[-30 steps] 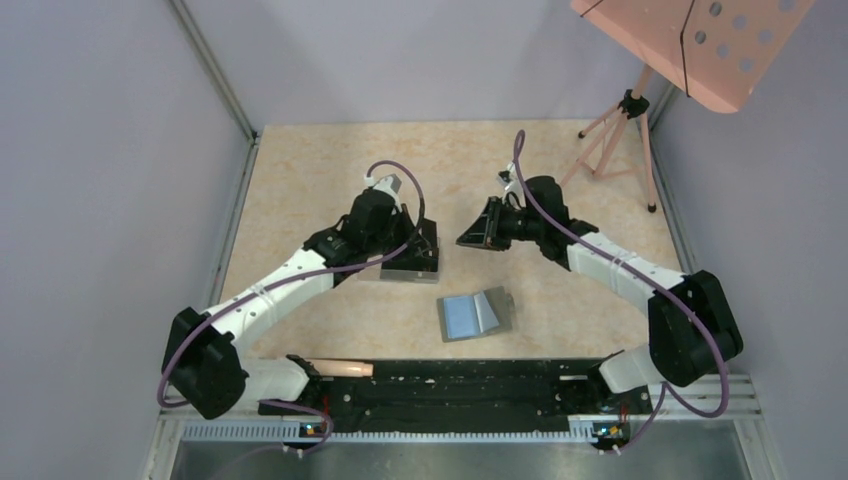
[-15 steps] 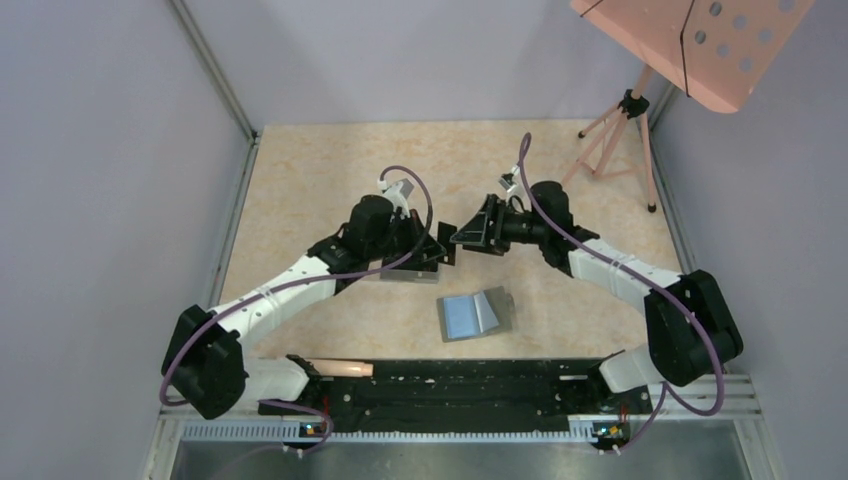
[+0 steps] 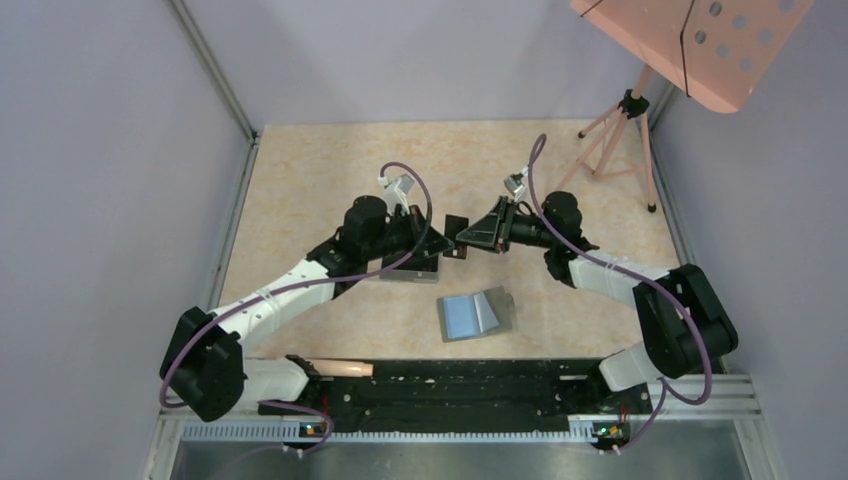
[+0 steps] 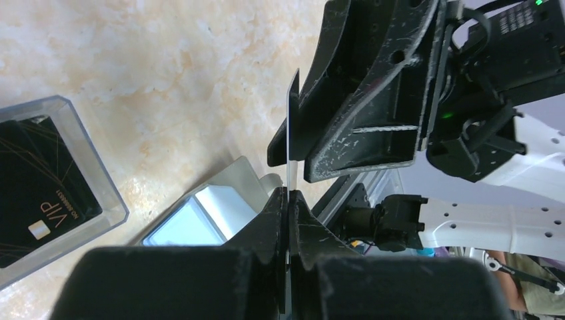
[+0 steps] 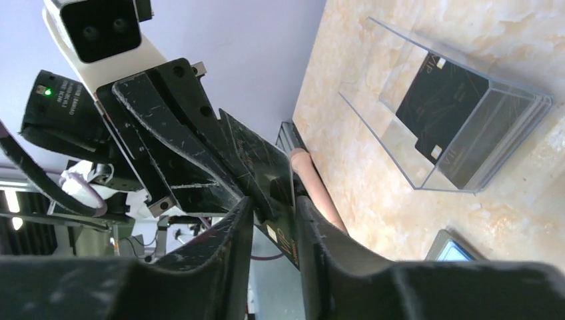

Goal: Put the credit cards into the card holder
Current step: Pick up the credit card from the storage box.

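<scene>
Now the left gripper (image 4: 288, 200) pinches one credit card (image 4: 292, 127) edge-on above the table's middle. The right gripper (image 3: 462, 240) holds its fingers narrowly parted on either side of that card's free end. The card holder (image 3: 475, 315) lies open toward the near edge. A second card (image 4: 40, 190) sits in the clear box (image 4: 106, 179).
</scene>
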You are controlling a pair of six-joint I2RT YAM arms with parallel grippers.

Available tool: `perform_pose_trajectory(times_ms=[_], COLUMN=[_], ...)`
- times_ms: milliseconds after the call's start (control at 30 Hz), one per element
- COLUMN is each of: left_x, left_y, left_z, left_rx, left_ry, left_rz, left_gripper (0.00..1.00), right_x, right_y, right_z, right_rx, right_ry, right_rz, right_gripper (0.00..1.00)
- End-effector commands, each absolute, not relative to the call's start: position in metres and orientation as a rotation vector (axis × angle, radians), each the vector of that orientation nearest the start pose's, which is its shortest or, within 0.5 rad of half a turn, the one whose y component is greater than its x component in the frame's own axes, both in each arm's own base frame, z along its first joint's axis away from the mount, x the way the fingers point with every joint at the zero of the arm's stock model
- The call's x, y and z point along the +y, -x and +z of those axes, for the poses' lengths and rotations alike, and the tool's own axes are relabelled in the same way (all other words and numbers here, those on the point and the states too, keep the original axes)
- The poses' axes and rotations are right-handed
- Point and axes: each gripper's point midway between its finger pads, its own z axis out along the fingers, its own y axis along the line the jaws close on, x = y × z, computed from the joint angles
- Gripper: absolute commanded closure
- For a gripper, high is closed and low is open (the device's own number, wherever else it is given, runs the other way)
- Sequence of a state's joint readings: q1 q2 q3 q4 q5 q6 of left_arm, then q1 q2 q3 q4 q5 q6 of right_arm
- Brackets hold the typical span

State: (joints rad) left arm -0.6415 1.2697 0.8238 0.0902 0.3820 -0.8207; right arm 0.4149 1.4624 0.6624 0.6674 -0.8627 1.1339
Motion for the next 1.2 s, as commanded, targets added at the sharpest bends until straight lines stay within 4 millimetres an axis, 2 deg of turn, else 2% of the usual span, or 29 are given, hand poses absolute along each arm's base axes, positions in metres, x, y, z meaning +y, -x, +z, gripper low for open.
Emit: perform_pose_trajectory(times_ms=[0, 100, 167, 267, 333, 433, 500, 600, 667, 800, 967, 1033, 1167], left_x=[-0.313, -0.315, -0.317, -0.317, -0.315, -0.308, -0.3, -0.283, -0.273, -0.255, -0.247, -0.247, -0.248], left_y=[-0.256, -0.256, -0.256, -0.256, -0.257, -0.26, -0.262, -0.265, -0.266, -0.268, -0.266, -0.265, -0.265], left_z=[0.22, 0.215, 0.215, 0.214, 0.214, 0.214, 0.216, 0.217, 0.222, 0.229, 0.237, 0.238, 0.236], left_rx=[2.086, 2.103, 2.106, 2.109, 2.11, 2.109, 2.098, 2.087, 2.059, 1.996, 1.908, 1.886, 1.877], left_ry=[-0.113, -0.112, -0.117, -0.113, -0.107, -0.083, -0.063, -0.014, 0.011, 0.068, 0.088, 0.087, 0.087], left_rz=[-1.338, -1.351, -1.358, -1.352, -1.338, -1.289, -1.236, -1.141, -1.094, -1.032, -1.046, -1.058, -1.07], left_gripper=[1.0, 1.0, 0.98, 0.91, 0.77, 0.5, 0.4, 0.31, 0.29, 0.28, 0.29, 0.29, 0.29], right_x=[0.293, 0.292, 0.291, 0.291, 0.291, 0.291, 0.29, 0.285, 0.278, 0.268, 0.263, 0.261, 0.257], right_y=[-0.255, -0.252, -0.25, -0.249, -0.249, -0.251, -0.254, -0.259, -0.259, -0.25, -0.218, -0.207, -0.198], right_z=[0.249, 0.257, 0.26, 0.258, 0.257, 0.257, 0.254, 0.247, 0.243, 0.262, 0.28, 0.28, 0.278], right_rx=[1.848, 1.81, 1.801, 1.808, 1.817, 1.841, 1.878, 1.942, 2.001, 1.952, 1.826, 1.8, 1.805], right_ry=[0.215, 0.252, 0.265, 0.267, 0.261, 0.247, 0.241, 0.258, 0.263, 0.357, 0.565, 0.632, 0.668], right_rz=[1.879, 1.884, 1.887, 1.889, 1.888, 1.866, 1.819, 1.674, 1.568, 1.459, 1.478, 1.486, 1.482], right_gripper=[0.77, 0.87, 0.98, 1.0, 1.0, 1.0, 1.0, 1.0, 1.0, 1.0, 1.0, 1.0, 1.0])
